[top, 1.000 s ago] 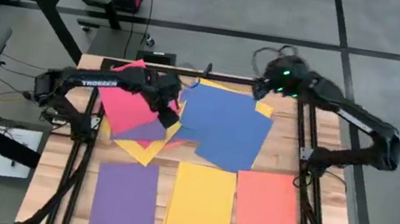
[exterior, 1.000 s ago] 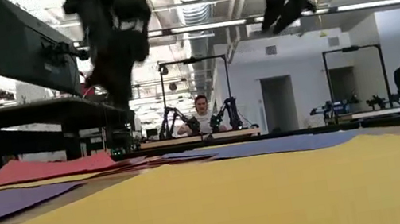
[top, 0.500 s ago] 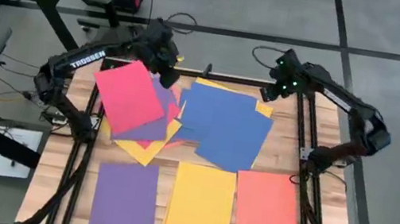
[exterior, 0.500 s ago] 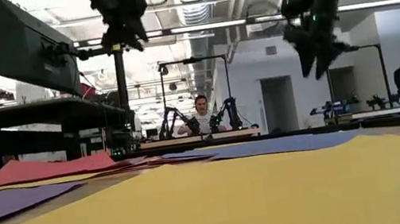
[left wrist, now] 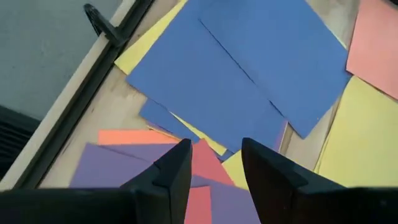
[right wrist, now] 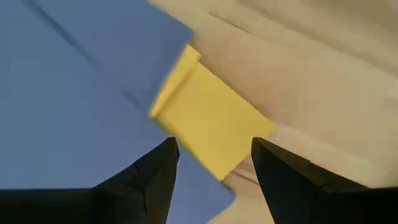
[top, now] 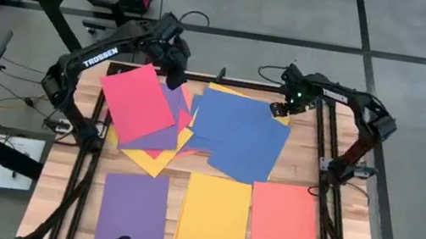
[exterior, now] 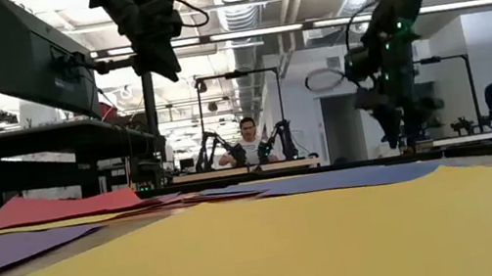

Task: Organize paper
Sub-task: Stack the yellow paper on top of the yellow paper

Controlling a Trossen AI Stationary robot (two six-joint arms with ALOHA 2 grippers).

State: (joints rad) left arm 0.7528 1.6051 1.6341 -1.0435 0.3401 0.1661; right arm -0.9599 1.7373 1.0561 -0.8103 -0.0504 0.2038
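Wooden table point(top: 60, 190) strewn with coloured paper: along the near edge a tidy row of purple sheet point(top: 132, 214), yellow sheet point(top: 213, 221) and orange-red sheet point(top: 284, 227), side by side, only the purple one apart from the others. Farther back, a loose overlapping heap: red sheet point(top: 137, 102) uppermost at the left side, tilted, lying over purple, yellow and orange-red ones; two blue sheets point(top: 238, 132) overlapping at the right side of the heap, covering a yellow sheet whose corner point(right wrist: 211, 127) pokes out at the far right. Left gripper point(top: 175, 69) raised above the far edge of the heap, just past the red sheet's far corner, fingers point(left wrist: 171, 171) parted to a moderate gap and empty, looking down on blue, yellow, purple and red paper. Right gripper point(top: 281, 107) low over the far right end of the heap, by that protruding yellow corner, fingers point(right wrist: 149, 177) spread fairly wide with nothing between them; contact with the paper possibly not made, hard to judge from above. White printed sheet point(top: 8, 160) on a low surface left of the table. In the room beyond, two people point(exterior: 248, 138) at far benches.
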